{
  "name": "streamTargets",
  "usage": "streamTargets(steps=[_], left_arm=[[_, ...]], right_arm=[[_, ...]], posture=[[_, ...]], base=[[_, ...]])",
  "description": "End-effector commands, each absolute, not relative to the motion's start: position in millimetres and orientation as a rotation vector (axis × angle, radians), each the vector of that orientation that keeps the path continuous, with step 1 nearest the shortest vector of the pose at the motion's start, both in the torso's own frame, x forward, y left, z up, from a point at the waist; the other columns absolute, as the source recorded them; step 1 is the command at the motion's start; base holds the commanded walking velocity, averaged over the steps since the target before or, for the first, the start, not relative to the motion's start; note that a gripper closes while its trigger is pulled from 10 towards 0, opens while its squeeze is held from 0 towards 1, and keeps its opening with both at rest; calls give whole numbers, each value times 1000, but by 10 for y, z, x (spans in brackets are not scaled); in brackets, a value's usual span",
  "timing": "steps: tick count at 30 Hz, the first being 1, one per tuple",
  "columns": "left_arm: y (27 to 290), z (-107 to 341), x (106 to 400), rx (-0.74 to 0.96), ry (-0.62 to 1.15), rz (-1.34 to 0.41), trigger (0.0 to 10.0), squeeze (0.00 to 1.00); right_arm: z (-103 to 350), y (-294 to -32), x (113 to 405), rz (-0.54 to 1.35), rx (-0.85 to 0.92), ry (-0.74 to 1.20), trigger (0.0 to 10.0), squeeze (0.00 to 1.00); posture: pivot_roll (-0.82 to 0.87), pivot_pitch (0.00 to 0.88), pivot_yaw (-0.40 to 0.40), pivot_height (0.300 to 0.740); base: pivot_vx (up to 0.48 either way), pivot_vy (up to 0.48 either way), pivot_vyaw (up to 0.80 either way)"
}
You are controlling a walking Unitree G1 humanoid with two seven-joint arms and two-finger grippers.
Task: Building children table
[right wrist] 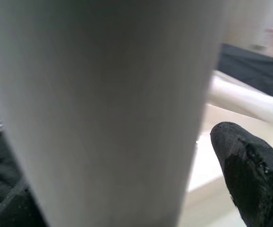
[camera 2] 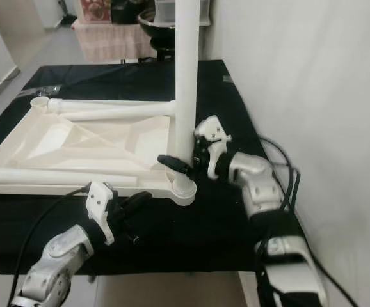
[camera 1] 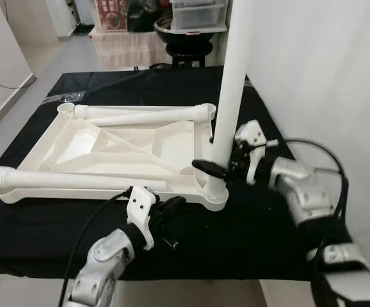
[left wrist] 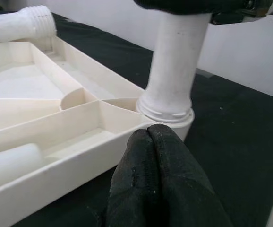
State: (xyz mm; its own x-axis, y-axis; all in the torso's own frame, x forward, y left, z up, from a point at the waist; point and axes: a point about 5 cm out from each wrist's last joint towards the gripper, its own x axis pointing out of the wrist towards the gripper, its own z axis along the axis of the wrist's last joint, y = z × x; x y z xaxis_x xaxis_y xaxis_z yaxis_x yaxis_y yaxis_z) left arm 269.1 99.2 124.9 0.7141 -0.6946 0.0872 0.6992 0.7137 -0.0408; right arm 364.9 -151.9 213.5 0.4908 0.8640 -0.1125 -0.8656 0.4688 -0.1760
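A white plastic table top (camera 1: 118,150) lies upside down on a black cloth. One white leg (camera 1: 231,83) stands upright in its near right corner socket (camera 1: 216,190). My right gripper (camera 1: 218,169) is open around this leg just above the socket, one black finger (right wrist: 250,165) on each side of it. My left gripper (camera 1: 172,208) hovers low over the cloth just in front of the table top's near edge, left of the socket, fingers pressed together and holding nothing. Three loose legs lie on the table top, two along the far edge (camera 1: 140,114) and one along the near edge (camera 1: 63,180).
A white wall (camera 1: 326,70) runs close along the right side of the cloth. Behind the cloth stand a black stool (camera 1: 188,45) and stacked boxes (camera 1: 118,16). Bare floor (camera 1: 18,70) lies to the left.
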Motion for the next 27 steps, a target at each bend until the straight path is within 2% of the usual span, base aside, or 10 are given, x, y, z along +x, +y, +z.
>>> streamTargets(steps=[1,5,6,17,19,20,22,23,25,27], left_arm=[[1004,1218,2668,-59,-54,-772,10000,0],[996,1218,2660,-57,-55,-772,10000,0],[995,1218,2650,-57,-55,-769,10000,0],[985,1224,2623,-61,-58,-766,10000,0],[1001,1233,2609,-65,-60,-768,10000,0],[1001,1233,2609,-65,-60,-768,10000,0],[1037,1242,2607,-58,-64,-765,10000,0],[1037,1242,2607,-58,-64,-765,10000,0],[1066,1245,2616,-38,-65,-759,10000,0],[1071,1243,2623,-27,-64,-762,10000,0]], right_arm=[[2067,-1511,3652,1121,-242,72,10000,0],[2083,-1535,3688,1135,-237,105,10000,0],[2087,-1559,3720,1129,-219,129,0,0],[2011,-1746,3657,1072,-207,133,0,0],[1715,-1859,3402,847,-152,141,0,0],[1715,-1859,3402,847,-152,141,0,0],[1359,-1767,3115,483,-27,192,0,0],[1359,-1767,3115,483,-27,192,0,0],[1067,-1483,2789,314,106,314,0,0],[1100,-1388,2757,375,45,294,0,0]], posture=[[-91,77,-8,740],[-85,77,-13,740],[-77,80,-9,740],[-74,90,-9,740],[-88,105,-13,740],[-88,105,-13,740],[-97,116,12,740],[-97,116,12,740],[-99,115,24,740],[-101,110,30,740]], base=[[0,0,0],[0,0,0],[0,0,0],[0,0,0],[0,0,0],[0,0,0],[0,0,0],[0,0,0],[0,0,0],[0,0,0]])
